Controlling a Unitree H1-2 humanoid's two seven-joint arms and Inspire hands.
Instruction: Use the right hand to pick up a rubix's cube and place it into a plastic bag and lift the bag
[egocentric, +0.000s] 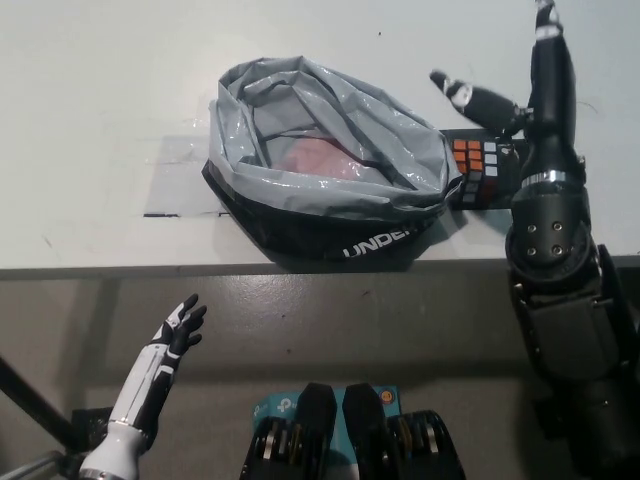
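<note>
Cube (476, 172), its orange and white stickers showing, lies on the white table (100, 90) just beside the open grey plastic bag (325, 165), my black right hand (520, 90) spread above it, holding nothing, while my white left hand (180, 328) rests open below the table edge.

right hand (530, 90) doesn't cover cube (476, 170); bag (320, 160) hides its left edge.
</note>
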